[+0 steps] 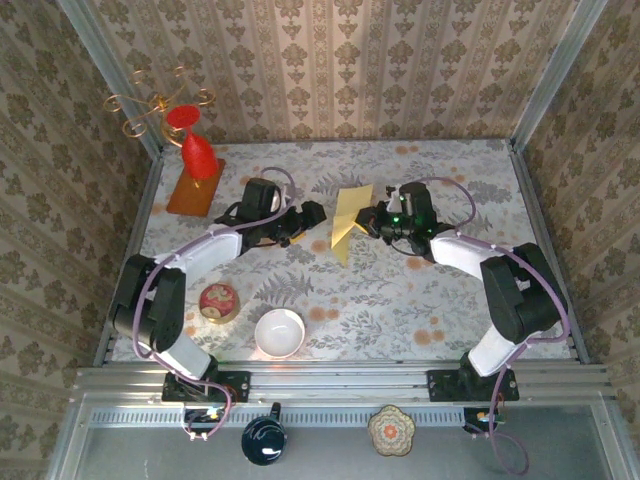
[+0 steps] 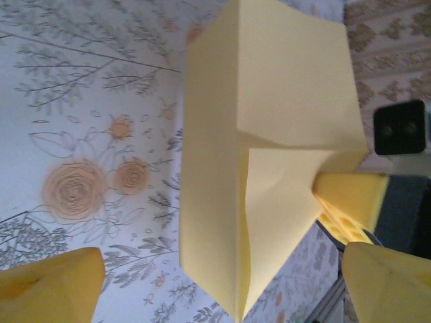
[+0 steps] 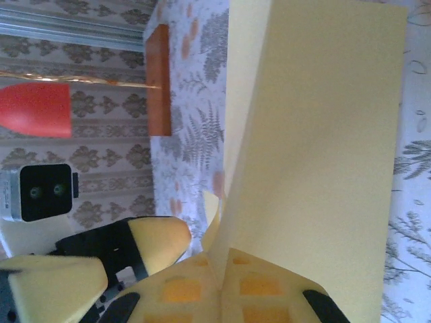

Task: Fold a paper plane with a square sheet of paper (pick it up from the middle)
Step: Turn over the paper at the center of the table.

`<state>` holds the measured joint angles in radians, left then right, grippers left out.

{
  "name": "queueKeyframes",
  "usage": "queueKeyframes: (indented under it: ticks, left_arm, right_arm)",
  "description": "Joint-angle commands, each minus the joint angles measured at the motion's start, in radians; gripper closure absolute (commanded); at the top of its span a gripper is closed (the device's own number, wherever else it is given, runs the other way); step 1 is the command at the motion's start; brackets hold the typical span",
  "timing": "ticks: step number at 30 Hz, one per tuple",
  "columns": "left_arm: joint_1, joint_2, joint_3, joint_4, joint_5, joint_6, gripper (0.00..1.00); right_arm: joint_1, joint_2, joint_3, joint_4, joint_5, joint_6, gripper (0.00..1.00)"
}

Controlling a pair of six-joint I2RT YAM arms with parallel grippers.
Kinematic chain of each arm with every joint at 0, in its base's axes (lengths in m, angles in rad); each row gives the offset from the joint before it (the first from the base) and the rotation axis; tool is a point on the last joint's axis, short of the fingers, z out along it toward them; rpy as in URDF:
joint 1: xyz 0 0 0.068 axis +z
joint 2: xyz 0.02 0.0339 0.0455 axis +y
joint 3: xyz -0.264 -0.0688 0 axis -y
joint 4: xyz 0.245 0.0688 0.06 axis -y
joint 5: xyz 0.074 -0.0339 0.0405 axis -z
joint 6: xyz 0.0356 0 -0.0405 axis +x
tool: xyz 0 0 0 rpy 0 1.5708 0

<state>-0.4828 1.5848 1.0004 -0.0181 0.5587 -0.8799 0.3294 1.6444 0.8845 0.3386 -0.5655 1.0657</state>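
Closed on the paper, the jaws of the right gripper (image 3: pixel 220 279) held the paper plane (image 1: pixel 350 212) by its edge. Its pads (image 3: pixel 259 286) were of soft yellow foam with a grid of square hollows, and the thin sheet was pressed between them. The jaws of the left gripper (image 1: pixel 313 213) stood wide apart and held nothing. Its blunt, rounded foam fingertips (image 2: pixel 50 286) were one on each side of the plane, and I could see a gap between them and the paper.

The plane was between the two grippers, near the middle of the table. It was of pale yellow paper, plain and matt, with a sharp centre crease and flat folded flaps. From above it had a kite shape, with a narrow point towards the arm bases. One inner flap was a little wavy along its edge. I could not tell if the point touched the table or hung above it.

Under it lay a pale tablecloth (image 1: pixel 440 300) printed with grey ferns and orange flowers. At the far left corner lay a flat orange-brown board (image 1: pixel 195 190), and above it hung a glossy red cone-shaped vessel (image 1: pixel 198 155), with a thin gold wire stand (image 1: pixel 135 105) behind it. Near the left arm were a small round red tin (image 1: pixel 218 302) and a smooth white bowl (image 1: pixel 279 332). The walls had beige damask wallpaper (image 1: pixel 330 70).
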Motion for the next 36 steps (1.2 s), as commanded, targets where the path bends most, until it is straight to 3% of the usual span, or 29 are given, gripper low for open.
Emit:
queueKeyframes:
  ticks: [1,8,19,36]
  left_arm:
    - [0.005,-0.047,-0.015,0.116,0.078,-0.048,0.01]
    - [-0.018,-0.064,-0.037,0.26,0.167,-0.138,0.0]
    - [-0.06,-0.006,-0.029,0.351,0.235,-0.217,0.04]
    - [-0.057,0.012,-0.059,0.445,0.26,-0.265,0.48]
  right_arm:
    - [-0.008,-0.024,-0.002,0.116,-0.07,0.081,0.98]
    - [-0.017,-0.04,0.016,0.172,-0.121,0.136,0.98]
    - [-0.025,-0.045,0.001,0.298,-0.18,0.221,0.98]
    - [-0.038,-0.032,-0.039,0.34,-0.221,0.242,0.97]
